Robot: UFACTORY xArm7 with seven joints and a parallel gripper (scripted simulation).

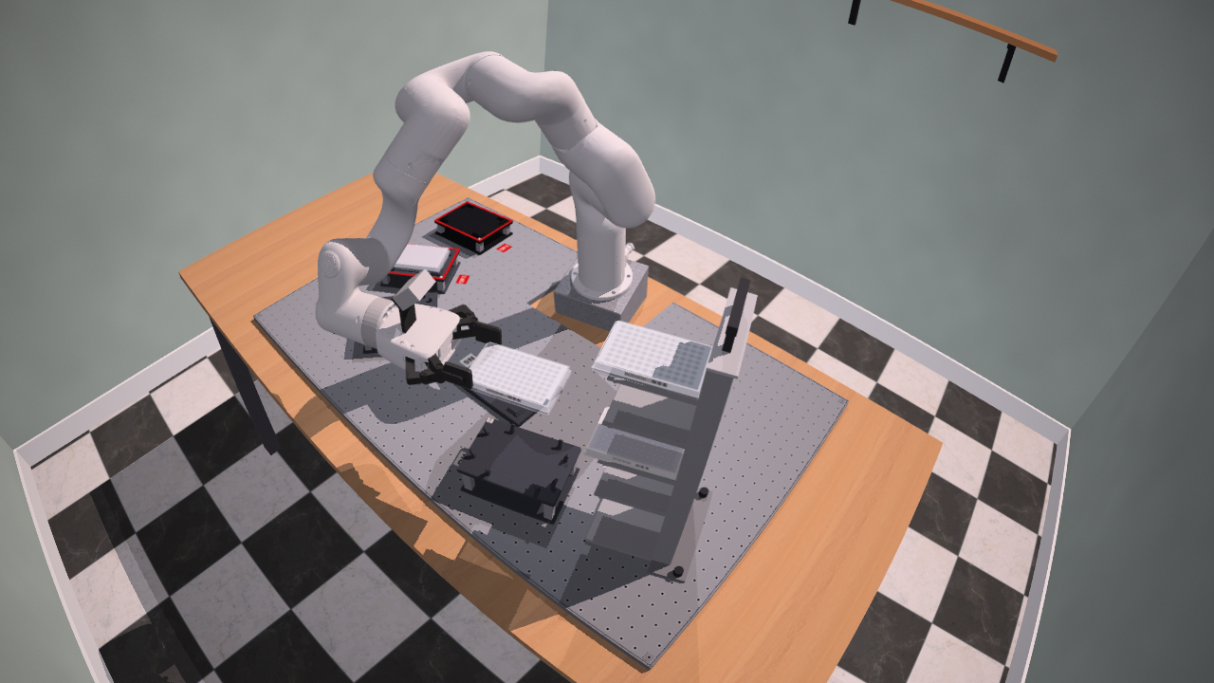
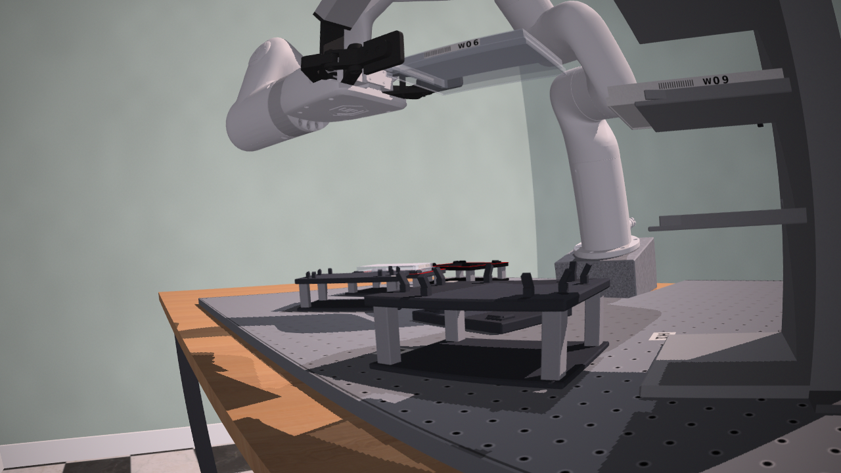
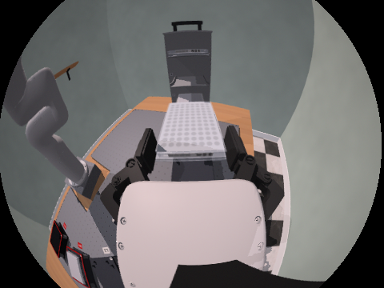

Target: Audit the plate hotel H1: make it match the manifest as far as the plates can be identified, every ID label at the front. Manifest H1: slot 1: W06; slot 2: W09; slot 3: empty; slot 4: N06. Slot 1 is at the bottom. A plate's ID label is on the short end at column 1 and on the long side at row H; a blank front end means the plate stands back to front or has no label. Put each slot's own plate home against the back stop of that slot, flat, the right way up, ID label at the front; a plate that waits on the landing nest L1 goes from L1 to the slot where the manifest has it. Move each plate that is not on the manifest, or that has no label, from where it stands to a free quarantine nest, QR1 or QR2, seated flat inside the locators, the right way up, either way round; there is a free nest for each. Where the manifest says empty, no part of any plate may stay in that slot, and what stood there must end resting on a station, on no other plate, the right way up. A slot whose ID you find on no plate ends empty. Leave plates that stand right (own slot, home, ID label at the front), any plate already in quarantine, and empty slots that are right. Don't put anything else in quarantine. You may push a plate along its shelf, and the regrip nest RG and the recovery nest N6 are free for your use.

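Plate W06 [image 2: 470, 56] hangs in the air in front of the hotel [image 1: 717, 374], level, clamped at its near end by the gripper [image 1: 441, 357], label readable on its long side; it belongs in slot 1 at the bottom, so that delivery is left, judging by where it hangs; plate W09 [image 2: 700, 88] rests on a shelf, another plate [image 1: 649, 352] overhangs the top shelf, front unread; one red-edged quarantine nest [image 1: 424, 276] holds a plate [image 1: 421, 256], the other nest [image 1: 472, 222] shows only its dark bed; the landing nest [image 1: 518, 475] carries nothing.
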